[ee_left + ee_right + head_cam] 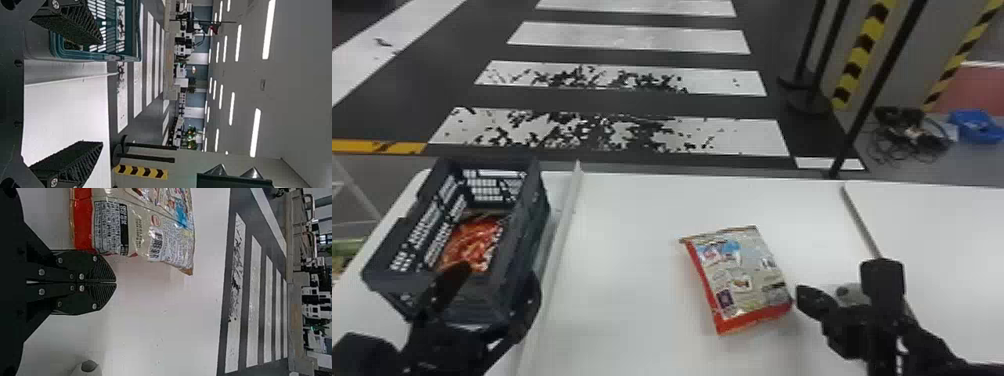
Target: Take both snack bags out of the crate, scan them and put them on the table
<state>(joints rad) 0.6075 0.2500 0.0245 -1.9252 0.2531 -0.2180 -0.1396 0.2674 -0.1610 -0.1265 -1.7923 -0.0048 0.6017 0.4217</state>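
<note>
In the head view, my left gripper is at the near end of the dark crate, its fingers apart. One red-orange snack bag lies inside the crate. The left wrist view has my left gripper open with nothing between its fingers, and the crate beside one finger. My right gripper is just right of the other snack bag, which lies on the white table. In the right wrist view, my right gripper is shut and empty, close to that bag.
A small light-grey object stands on the table behind the right gripper, partly hidden. A raised strip runs along the table beside the crate. Black posts rise from the floor beyond the table's far edge.
</note>
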